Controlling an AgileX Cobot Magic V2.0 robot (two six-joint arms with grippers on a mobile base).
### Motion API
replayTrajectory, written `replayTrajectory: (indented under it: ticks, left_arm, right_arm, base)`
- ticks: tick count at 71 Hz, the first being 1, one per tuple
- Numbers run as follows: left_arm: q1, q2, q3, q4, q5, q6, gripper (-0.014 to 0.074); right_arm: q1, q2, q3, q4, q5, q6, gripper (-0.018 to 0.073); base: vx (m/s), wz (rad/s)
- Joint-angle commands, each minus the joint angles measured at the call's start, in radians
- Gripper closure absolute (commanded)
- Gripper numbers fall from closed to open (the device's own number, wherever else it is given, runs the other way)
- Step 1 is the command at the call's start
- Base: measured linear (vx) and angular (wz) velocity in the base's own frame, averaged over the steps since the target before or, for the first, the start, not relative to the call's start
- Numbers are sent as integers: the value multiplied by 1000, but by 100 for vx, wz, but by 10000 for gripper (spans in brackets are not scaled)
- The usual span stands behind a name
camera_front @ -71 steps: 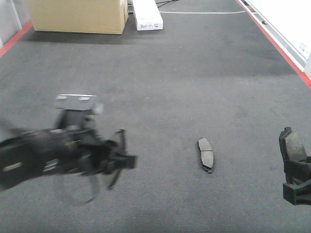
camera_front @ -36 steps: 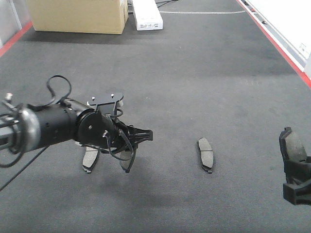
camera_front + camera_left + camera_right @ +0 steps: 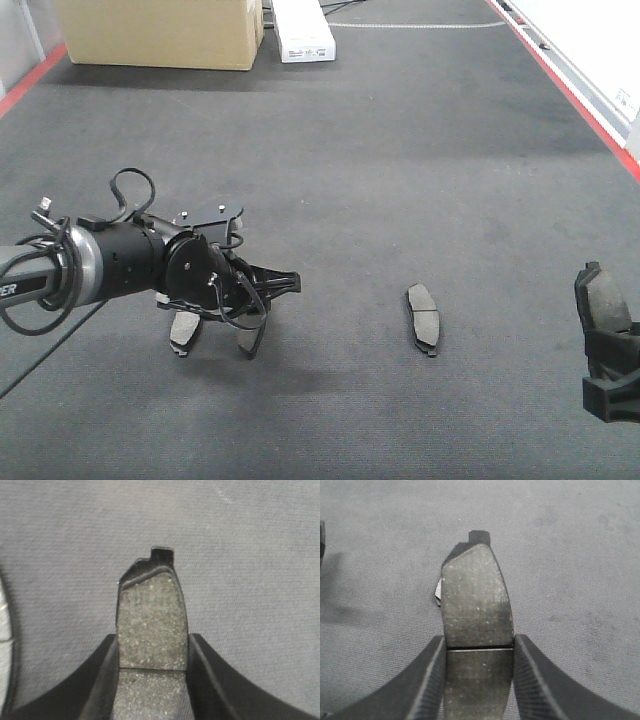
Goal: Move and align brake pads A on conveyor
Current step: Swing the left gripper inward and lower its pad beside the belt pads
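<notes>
Conveyor (image 3: pixel 400 150) fills the frame; cardboard box (image 3: pixel 160 32) upper left, its writing unreadable. Left claw (image 3: pixel 262 310), lower left, grips a brake pad (image 3: pixel 151 622); right claw (image 3: pixel 608 345), lower right edge, grips another (image 3: pixel 476 597). Third pad (image 3: pixel 423 318) lies centre-right.

Conveyor (image 3: pixel 400 150): wide dark grey felt-like belt, red edge stripes left and right.

Four brake pads, grey face, centre groove, dark backing:
- loose pad (image 3: pixel 424 318) flat on belt, right of centre, long axis roughly along belt
- second pad (image 3: pixel 184 331) left, partly hidden by arm
- pad held in left claw (image 3: pixel 151 625)
- pad held in right claw (image 3: pixel 477 605)
</notes>
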Motion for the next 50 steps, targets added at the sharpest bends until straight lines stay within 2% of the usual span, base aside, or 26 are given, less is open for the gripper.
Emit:
replayTrajectory:
  ticks: [1,21,50]
  left_arm:
    - [0,-43,-33,0,-63,1,477]
    - [0,-32,-33,0,-79,-3,437]
    - [0,-38,-33,0,-70,-7,136]
  right_arm:
    - [-2,-4,-31,-15,-84,-8,491]
    - [-2,-4,-31,-15,-84,-8,491]
    - [-2,-4,-31,-15,-84,-8,491]
  base:
    - [0,0]
    - [0,0]
    - [0,0]
